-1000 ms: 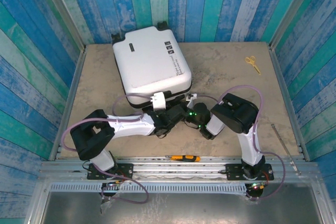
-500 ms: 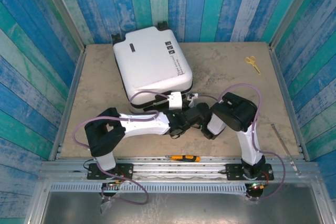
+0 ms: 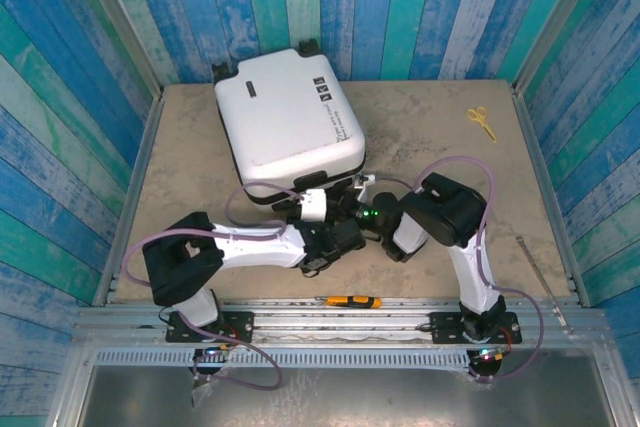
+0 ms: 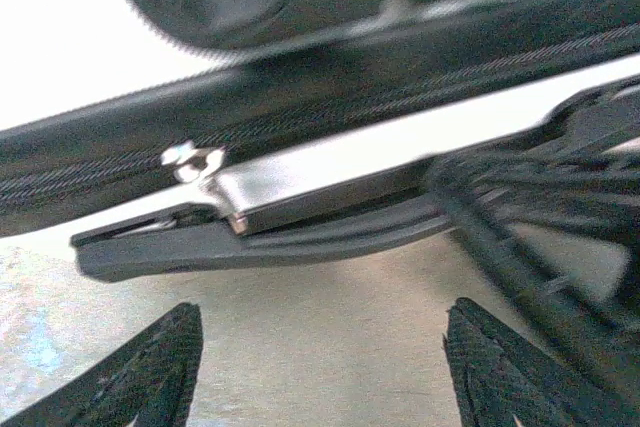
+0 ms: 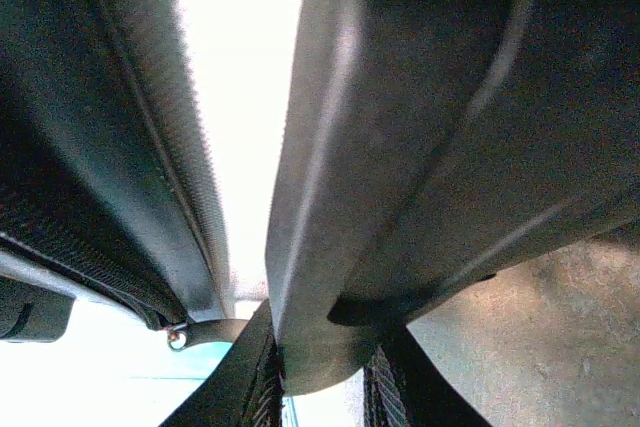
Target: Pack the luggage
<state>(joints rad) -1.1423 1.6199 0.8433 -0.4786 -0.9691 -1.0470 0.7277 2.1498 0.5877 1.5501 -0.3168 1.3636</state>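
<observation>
The white luggage (image 3: pixel 290 127) lies flat and shut on the sandy table (image 3: pixel 440 137), toward the back and a bit to the left. Its black wheels point at the blue striped wall. Both arms reach in to the near edge of the case and meet there, close beside each other.

The left gripper (image 3: pixel 322 215) sits low at that near edge. In the left wrist view its two dark fingers (image 4: pixel 160 372) are spread wide with bare table between them, and they hold nothing. Just above them runs the black zip (image 4: pixel 120 162) of the luggage, with a shiny silver zip pull (image 4: pixel 310 182) lying along it.

The right gripper (image 3: pixel 350 202) is at the same edge, just to the right of the left one. In the right wrist view its fingers (image 5: pixel 245 392) are pressed close together on a black strip that runs up between them. I think this strip is part of the luggage trim, but the view is so close and dark that I cannot be sure which part.

Yellow scissors (image 3: pixel 482 122) lie well apart, near the far right corner. An orange and black tool (image 3: pixel 348 301) lies on the front rail between the arm bases.
</observation>
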